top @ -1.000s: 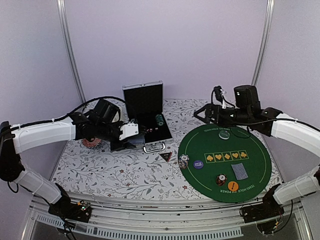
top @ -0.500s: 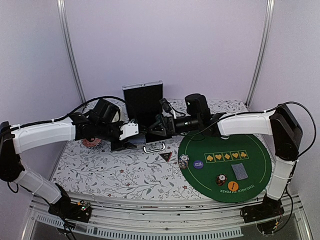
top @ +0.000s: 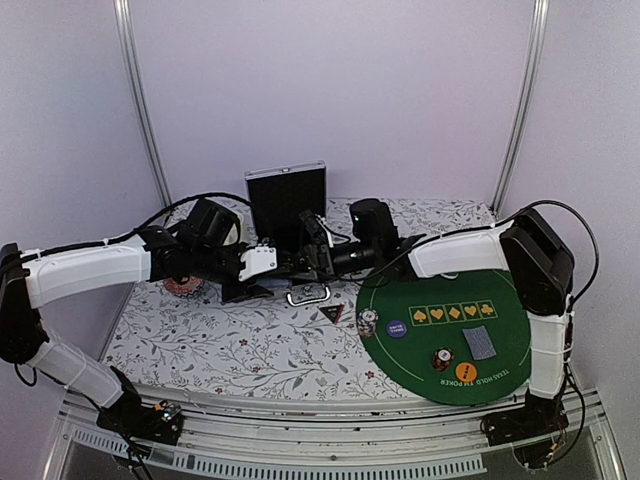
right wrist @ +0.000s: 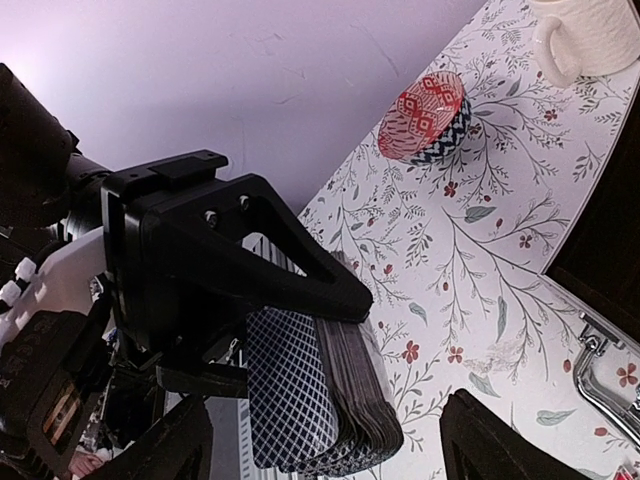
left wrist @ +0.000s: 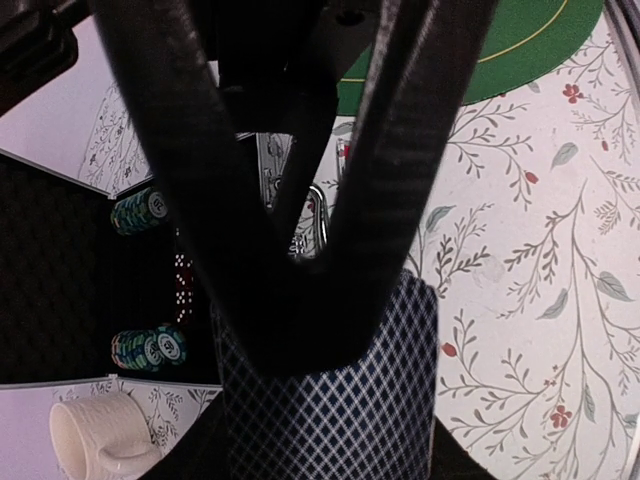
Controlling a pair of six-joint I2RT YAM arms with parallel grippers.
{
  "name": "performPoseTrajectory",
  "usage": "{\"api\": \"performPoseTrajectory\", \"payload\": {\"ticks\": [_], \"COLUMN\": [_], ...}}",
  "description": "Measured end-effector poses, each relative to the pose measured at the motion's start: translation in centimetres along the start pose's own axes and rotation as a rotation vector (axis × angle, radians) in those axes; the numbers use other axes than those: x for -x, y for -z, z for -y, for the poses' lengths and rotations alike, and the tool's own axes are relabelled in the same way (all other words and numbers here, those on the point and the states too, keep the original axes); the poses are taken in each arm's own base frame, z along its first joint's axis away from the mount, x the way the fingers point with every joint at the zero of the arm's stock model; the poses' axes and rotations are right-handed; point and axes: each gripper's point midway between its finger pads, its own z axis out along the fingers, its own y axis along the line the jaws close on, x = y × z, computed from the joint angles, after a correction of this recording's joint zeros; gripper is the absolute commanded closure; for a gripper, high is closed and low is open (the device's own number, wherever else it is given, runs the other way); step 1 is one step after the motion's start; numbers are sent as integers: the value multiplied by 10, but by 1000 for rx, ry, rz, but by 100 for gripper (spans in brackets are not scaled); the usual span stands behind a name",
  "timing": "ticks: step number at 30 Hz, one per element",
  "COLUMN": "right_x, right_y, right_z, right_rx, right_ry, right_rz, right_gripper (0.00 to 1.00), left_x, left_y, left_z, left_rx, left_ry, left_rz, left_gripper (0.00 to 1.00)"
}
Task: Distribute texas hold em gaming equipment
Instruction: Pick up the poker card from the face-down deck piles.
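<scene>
- From above: the black case point(top: 287, 200) stands open at the back of the floral desk point(top: 220, 345), its lid upright. The left arm point(top: 90, 268) and the right arm point(top: 455, 250) meet just in front of it, by its handle.
- Right of the case lies the round green mat point(top: 515, 345). On it are short chip stacks point(top: 368, 322), a purple button point(top: 397, 327), an orange button point(top: 466, 373) and a face-down card point(top: 480, 343).
- A dark triangular marker point(top: 331, 313) lies on the desk between case and mat, and a red bowl point(top: 183, 286) sits left of the case.
- Left wrist view: the left fingers point(left wrist: 185, 150) are clamped on a deck of cards point(left wrist: 340, 400), its blue-grey lattice back showing. The deck is held off the desk at the case's front edge.
- Inside the case lie two rows of loose chips point(left wrist: 140, 210). A cream mug point(left wrist: 95, 440) stands just left of the case.
- Right wrist view: the right fingers point(right wrist: 490, 445) stand wide apart, one on each side of the deck. They hold nothing, with a gap showing on either side.
</scene>
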Motion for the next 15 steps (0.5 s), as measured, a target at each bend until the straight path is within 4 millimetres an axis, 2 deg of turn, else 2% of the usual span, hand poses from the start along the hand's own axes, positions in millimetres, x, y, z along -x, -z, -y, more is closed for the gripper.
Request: {"api": "performPoseTrajectory", "payload": {"ticks": [6, 10, 13, 15], "right_x": [-1, -1, -4, -6], "right_y": [-11, -18, -20, -21], "right_z": [-1, -3, 2, 3], "right_rx": [28, 50, 49, 50], "right_ry": [-10, 1, -14, -17], "right_rz": [-18, -26, -35, -40], "right_gripper": [40, 63, 77, 90], "left_x": [0, 0, 2, 3], "left_y": [0, 0, 3, 3], "left_z": [0, 1, 2, 3], "left_rx": [0, -3, -6, -9], "left_ry": [0, 0, -2, -2], "left_rz": [1, 2, 13, 17], "left_gripper": [52, 52, 53, 53]}}
